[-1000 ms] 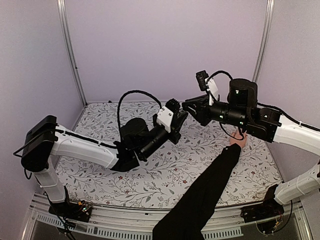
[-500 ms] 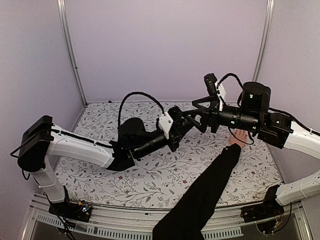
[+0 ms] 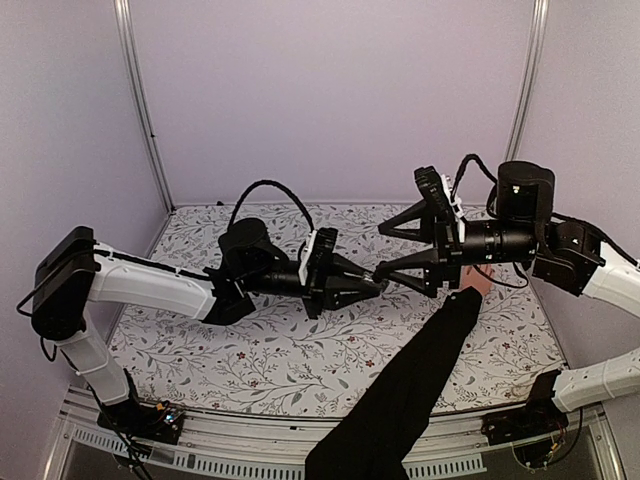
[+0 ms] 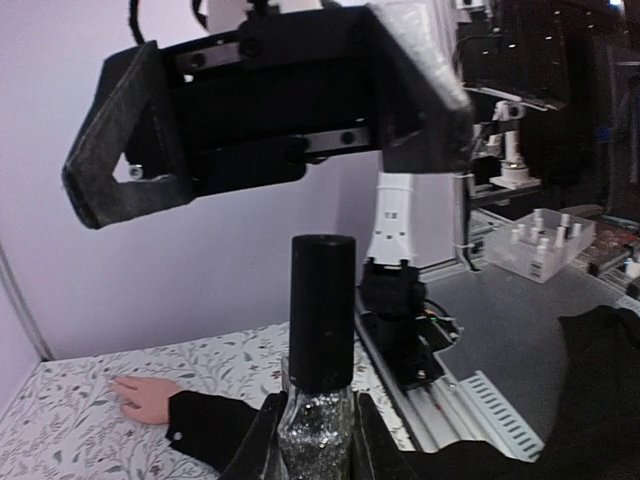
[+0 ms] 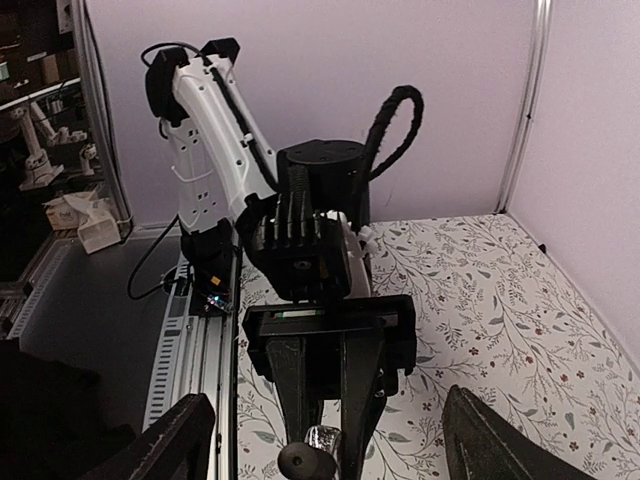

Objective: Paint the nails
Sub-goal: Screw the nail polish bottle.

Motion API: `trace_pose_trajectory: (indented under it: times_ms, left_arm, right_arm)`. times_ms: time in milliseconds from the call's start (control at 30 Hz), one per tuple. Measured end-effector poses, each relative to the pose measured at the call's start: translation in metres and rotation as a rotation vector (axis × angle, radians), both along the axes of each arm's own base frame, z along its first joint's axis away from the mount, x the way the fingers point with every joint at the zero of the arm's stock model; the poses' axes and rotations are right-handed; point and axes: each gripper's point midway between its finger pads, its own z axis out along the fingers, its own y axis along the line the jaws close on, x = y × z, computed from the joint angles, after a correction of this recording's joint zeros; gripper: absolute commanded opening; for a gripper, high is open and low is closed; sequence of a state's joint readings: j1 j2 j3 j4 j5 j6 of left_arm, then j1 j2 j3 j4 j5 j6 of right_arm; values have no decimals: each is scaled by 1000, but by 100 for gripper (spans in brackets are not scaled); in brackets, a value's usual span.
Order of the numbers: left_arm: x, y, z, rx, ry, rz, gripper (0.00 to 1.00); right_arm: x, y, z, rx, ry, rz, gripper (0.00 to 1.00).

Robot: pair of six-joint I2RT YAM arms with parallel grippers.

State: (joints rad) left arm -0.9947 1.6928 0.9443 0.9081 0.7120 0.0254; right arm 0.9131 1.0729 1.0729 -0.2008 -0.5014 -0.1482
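Left claw (image 3: 360, 285): clamped on the glittery body of a small bottle (image 4: 317, 428), one finger on each side. The black cap (image 4: 322, 305) is on, and the bottle pokes out past my fingertips. The arm reaches over mid-table, and the claw points toward my right arm.

Right claw (image 3: 384, 257): jaws wide apart, holding nothing. It faces the left claw head-on. In the right wrist view the cap sits low between my spread fingers (image 5: 165, 445). Neither finger touches it.

Both claws are raised above the table (image 3: 300, 350), which has a floral cover.

Hand (image 4: 140, 394): palm down on the table, with a black sleeve (image 3: 420, 370) running back to the near edge. In the top view it lies at the right side, just below my right arm and partly covered by it. It is near the bottle but apart from it.

Nails (image 4: 118, 382): at the fingertips, too small to resolve. I cannot tell if any carry paint.
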Motion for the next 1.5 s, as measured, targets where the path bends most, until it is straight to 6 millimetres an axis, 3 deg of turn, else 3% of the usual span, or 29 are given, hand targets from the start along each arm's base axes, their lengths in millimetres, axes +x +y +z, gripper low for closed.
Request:
trace_pose_trajectory:
  times_ms: [167,367,667,933,1167,1500]
  left_arm:
    - [-36,10,2,9,27,-223,0]
    - [-53,17,8,0,57,-370,0]
    - [-57,17,5,21,95,-425,0]
    - [-59,18,5,22,101,-440,0]
    - [-60,19,5,26,106,-450,0]
    - [-54,19,7,0,99,-390,0]
  right_arm:
    - [-25,3,3,-25,-28,159,62]
    - [-43,7,-8,-51,-16,298,55]
    - [-64,17,-13,-66,-11,411,49]
    - [-68,26,-22,-92,-5,449,26]
    - [-65,28,-23,-93,-30,442,12]
    - [-59,30,-21,-89,-61,416,8]
